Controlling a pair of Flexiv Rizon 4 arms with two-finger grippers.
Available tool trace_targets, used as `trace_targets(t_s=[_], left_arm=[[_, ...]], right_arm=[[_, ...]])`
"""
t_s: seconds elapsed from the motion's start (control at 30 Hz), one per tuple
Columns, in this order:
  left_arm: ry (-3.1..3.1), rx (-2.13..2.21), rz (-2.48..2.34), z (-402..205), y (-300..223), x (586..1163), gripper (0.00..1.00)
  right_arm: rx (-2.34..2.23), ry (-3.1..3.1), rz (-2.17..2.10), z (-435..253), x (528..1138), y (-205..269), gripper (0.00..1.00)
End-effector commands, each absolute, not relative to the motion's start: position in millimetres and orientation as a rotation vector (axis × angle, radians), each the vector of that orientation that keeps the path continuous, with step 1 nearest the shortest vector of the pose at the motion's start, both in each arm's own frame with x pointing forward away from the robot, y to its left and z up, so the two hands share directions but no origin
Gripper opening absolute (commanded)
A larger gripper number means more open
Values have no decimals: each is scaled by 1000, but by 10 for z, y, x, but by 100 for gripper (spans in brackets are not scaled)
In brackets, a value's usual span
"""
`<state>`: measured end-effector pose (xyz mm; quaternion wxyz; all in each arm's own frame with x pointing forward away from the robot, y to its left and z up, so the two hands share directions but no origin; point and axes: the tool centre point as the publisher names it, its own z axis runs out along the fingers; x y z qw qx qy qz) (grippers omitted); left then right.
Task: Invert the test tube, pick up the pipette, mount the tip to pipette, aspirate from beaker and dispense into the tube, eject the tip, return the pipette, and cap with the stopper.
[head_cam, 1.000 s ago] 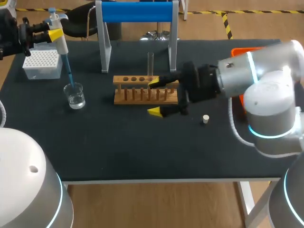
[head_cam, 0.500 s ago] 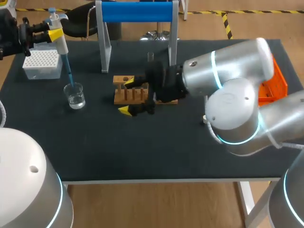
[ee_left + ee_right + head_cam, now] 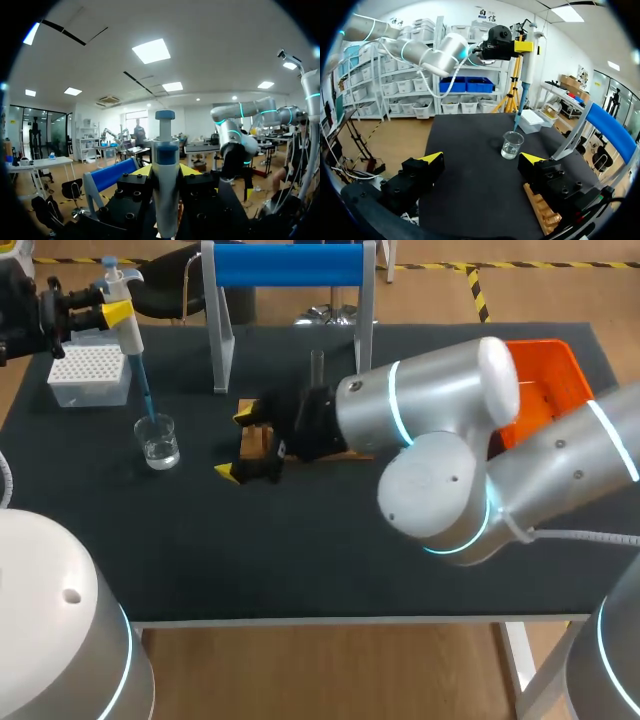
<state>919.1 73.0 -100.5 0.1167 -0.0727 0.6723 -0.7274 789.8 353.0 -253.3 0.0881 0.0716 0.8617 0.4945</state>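
Note:
My left gripper [image 3: 108, 312] is at the far left, shut on the white pipette [image 3: 129, 335]. Its blue tip [image 3: 144, 390] dips into the glass beaker [image 3: 158, 441]. The left wrist view has the pipette [image 3: 165, 170] upright between the fingers. My right gripper [image 3: 236, 443] stands open and empty at the left end of the wooden rack [image 3: 254, 440]. The right arm hides most of the rack. A test tube [image 3: 317, 364] stands upright behind that arm. Ahead of the open right gripper [image 3: 482, 158] in the right wrist view are the beaker [image 3: 512, 145] and the pipette [image 3: 529, 55]. The stopper is hidden.
A white tip box [image 3: 89, 376] sits at the back left, beside the beaker. A blue-topped stand [image 3: 288, 265] rises behind the rack. An orange tray [image 3: 545, 380] lies at the right edge, partly covered by my right arm.
My right arm has swung left along the rack, from its right end to its left end, and now covers the stopper. The left arm and pipette have stayed still.

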Motion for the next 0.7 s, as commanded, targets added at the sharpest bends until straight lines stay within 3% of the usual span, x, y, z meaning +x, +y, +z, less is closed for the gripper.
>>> trace_targets(t_s=[0.03, 0.7], left_arm=[[1968, -209, -2132, -1007, 739, 9193, 0], [1968, -209, -2132, -1007, 739, 9193, 0]], right_arm=[[250, 2521, 1447, -2736, 7957, 3802, 100], [275, 2508, 1425, -2857, 8016, 3831, 100]])
